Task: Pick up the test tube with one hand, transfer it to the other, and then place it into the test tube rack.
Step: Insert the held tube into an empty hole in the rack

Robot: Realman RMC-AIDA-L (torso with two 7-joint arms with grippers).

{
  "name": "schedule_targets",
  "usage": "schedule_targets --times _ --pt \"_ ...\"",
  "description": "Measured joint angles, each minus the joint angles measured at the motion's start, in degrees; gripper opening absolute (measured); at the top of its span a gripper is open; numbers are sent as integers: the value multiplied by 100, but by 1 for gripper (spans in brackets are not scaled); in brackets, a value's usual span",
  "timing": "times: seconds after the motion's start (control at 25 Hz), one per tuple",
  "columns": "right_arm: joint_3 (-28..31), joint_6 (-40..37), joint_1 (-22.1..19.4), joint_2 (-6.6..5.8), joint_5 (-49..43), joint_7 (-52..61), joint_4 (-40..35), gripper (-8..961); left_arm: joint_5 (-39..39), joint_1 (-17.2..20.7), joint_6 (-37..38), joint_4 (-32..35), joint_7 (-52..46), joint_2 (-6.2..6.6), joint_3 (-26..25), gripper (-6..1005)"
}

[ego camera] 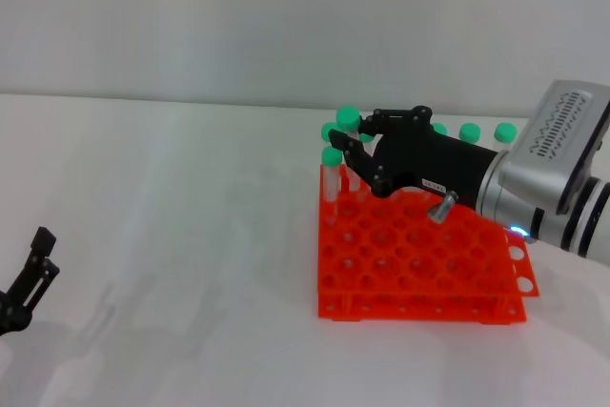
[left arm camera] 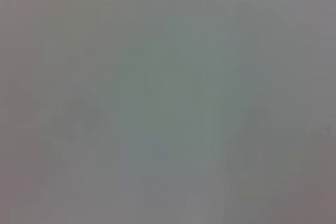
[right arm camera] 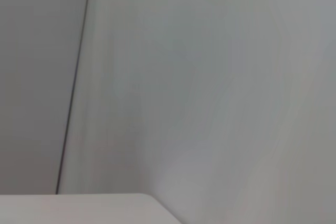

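Observation:
In the head view the orange-red test tube rack stands right of centre. My right gripper, on the silver-grey arm with the vent panel, reaches over the rack's back left corner. It is shut on a green-capped test tube, held upright just above the holes there, its cap slightly higher than its neighbours. Two more green-capped tubes stand right beside it in the rack. My left gripper is open and empty, raised over the table's near left. Both wrist views show only blank grey surface.
Three more green-capped tubes stand along the rack's back row, behind my right wrist. A small metal knob sticks out under the right hand above the rack. The white table stretches left of the rack.

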Motion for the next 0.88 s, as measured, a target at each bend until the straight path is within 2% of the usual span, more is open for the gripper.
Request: schedule_targets --times 0.24,0.88 --pt "-246 347 60 0 177 26 -5 249 0 3 4 -8 -5 -6 0 893" --pt "-645 611 84 0 908 -249 71 265 29 -6 5 -8 -18 -9 7 893"
